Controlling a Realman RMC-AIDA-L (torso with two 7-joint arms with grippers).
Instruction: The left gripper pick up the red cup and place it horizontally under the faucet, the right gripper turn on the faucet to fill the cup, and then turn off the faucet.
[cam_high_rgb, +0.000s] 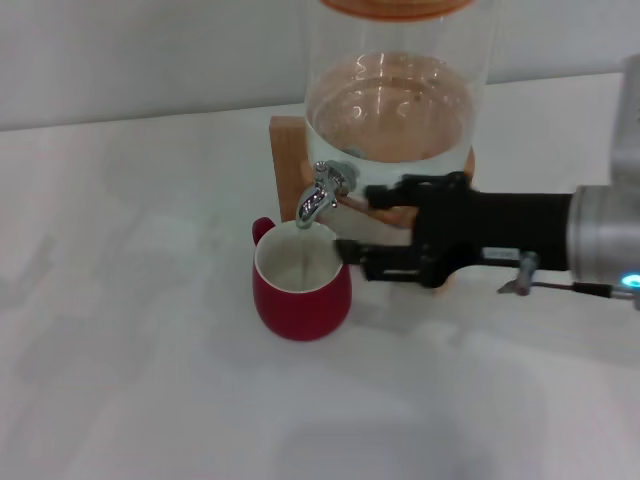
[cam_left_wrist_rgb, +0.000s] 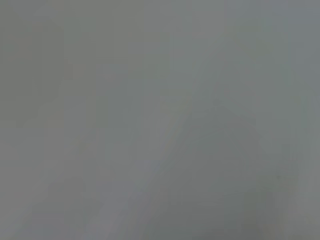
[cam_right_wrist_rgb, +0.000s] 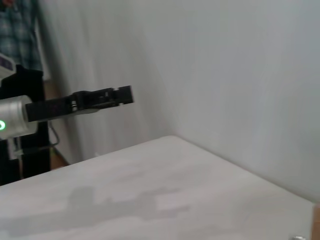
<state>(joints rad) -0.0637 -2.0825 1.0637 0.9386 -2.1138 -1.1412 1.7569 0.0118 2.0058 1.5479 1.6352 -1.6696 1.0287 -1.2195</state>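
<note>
A pale wall backs a smooth white counter in the head view, where a clear glass dispenser jar, cut off at the top and holding water low in its belly, sits on a wooden stand. The faucet, small and shiny chrome, juts from the jar's base with its spout turned down over the red cup, a squat glossy mug standing upright just below it, white inside, its loop handle toward the stand; whether liquid lies in it is hard to tell. The right gripper reaches in from the right, its black fingers apart, the upper one at the faucet's lever, the lower one by the cup's rim. The left wrist view gives only a blank grey blur. In the right wrist view the left gripper hangs in the air above the counter's far side, well clear of it, its fingers apart, before a plain wall.
</note>
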